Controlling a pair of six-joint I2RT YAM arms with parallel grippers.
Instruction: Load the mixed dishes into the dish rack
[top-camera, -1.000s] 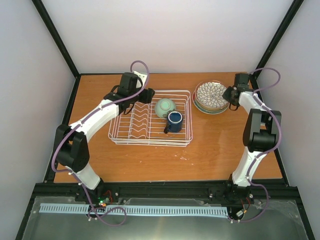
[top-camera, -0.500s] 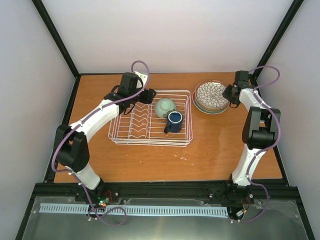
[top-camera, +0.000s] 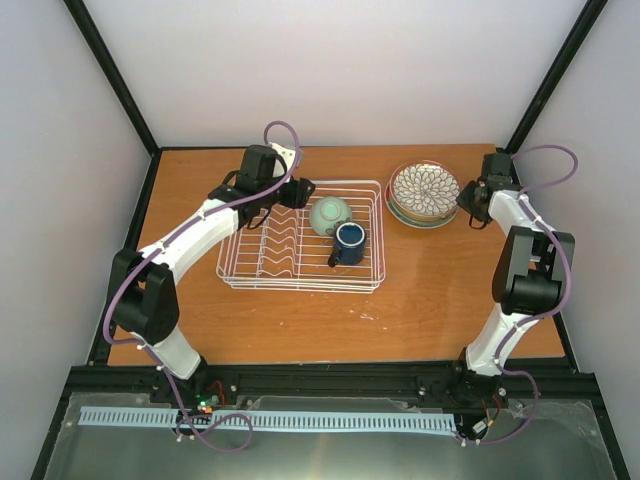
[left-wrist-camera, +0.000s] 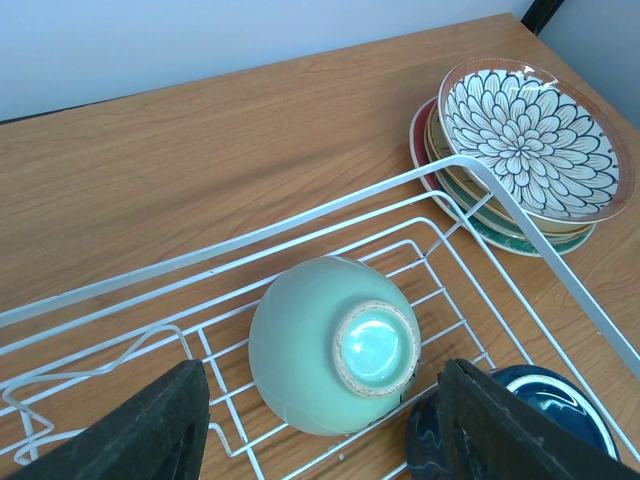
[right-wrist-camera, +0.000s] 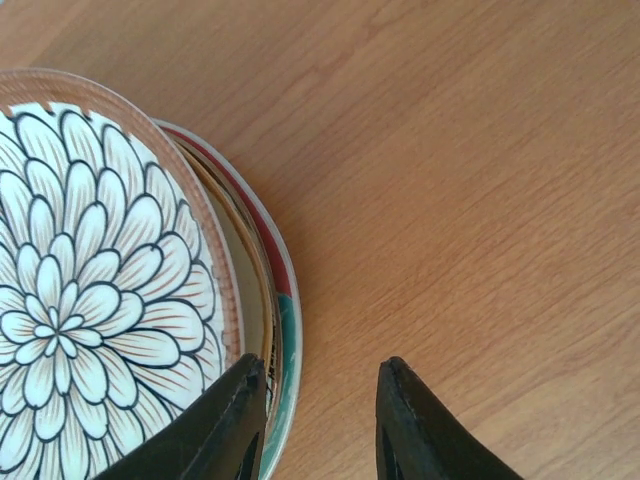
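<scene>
Black fingers of the right end effector (right-wrist-camera: 318, 405) stand parted, holding nothing: one at the right rim of the plate stack (right-wrist-camera: 275, 330), the other over bare table (right-wrist-camera: 480, 200). The stack lies flat immediately left of it, far right on the table, outside the dish rack (top-camera: 300, 287), white petal-patterned plate (right-wrist-camera: 90, 300) uppermost. The right arm is nearer. The left end effector (left-wrist-camera: 320, 378), likewise parted, hovers over the inverted pale-green cup (left-wrist-camera: 300, 330) inside the rack.

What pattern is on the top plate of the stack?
The top plate has dark-outlined petals on white, brownish rim; best in the right wrist view.
</scene>
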